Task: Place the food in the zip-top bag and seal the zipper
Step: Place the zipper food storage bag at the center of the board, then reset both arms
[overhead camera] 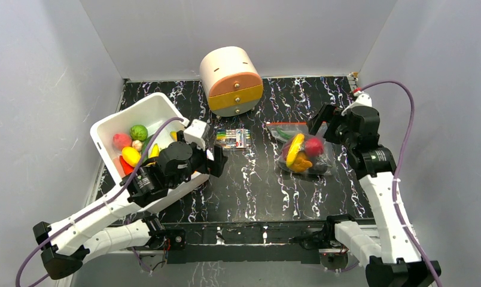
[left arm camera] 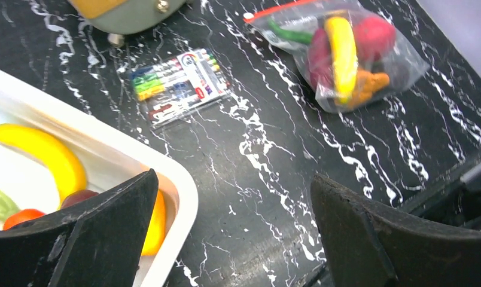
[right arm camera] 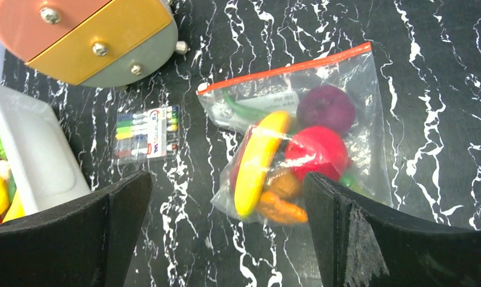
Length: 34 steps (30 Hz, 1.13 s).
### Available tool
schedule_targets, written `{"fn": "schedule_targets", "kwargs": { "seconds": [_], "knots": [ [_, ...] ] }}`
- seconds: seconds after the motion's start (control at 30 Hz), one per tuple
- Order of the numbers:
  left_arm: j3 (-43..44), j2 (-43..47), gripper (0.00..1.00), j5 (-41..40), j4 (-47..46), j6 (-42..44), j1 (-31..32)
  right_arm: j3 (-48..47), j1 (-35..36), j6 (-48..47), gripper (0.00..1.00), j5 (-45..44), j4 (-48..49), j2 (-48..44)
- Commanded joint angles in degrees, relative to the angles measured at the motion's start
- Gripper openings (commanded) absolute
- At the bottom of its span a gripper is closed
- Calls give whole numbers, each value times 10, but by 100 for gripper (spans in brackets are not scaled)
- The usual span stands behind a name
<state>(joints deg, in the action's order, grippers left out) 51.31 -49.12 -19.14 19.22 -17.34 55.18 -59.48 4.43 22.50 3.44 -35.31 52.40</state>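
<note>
Right claw [right arm camera: 226, 197] wide above zip-top bag [right arm camera: 361, 149], zipper [right arm camera: 286, 69] straight

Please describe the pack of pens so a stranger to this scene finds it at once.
Look at the round drawer unit at the back of the black marbled table. Just in front of it, between the white bin and the clear zip-top bag, lies the pack of pens. It alone is flat, a row of coloured stripes; both neighbours hold bulky toy food.
</note>
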Motion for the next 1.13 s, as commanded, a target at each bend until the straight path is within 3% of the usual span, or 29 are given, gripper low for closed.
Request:
{"fn": "schedule_targets", "kwargs": {
  "seconds": [0.0, 0.23, 0.47, 0.77, 1.1],
  "knots": [
    [38, 5, 98, -98, 20, -34, -2, -39, 0, -18, 98, 26, -53, -50],
    [78, 37, 98, -143, 37, -7, -2, -51, 4, 5, 98, 87, -95, -107],
    [91, 64, 98, -134, 29, -10, -1, -42, 6, 32, 98, 143, -97, -133],
    [29, 89, 98, -105, -15, -19, -2, -35, 8, 29, 98, 140, -93, -152],
    [35, 65, 98, -86, -8, -21, -1, -12, 7, 32, 98, 133, -88, -169]
  ]
}}
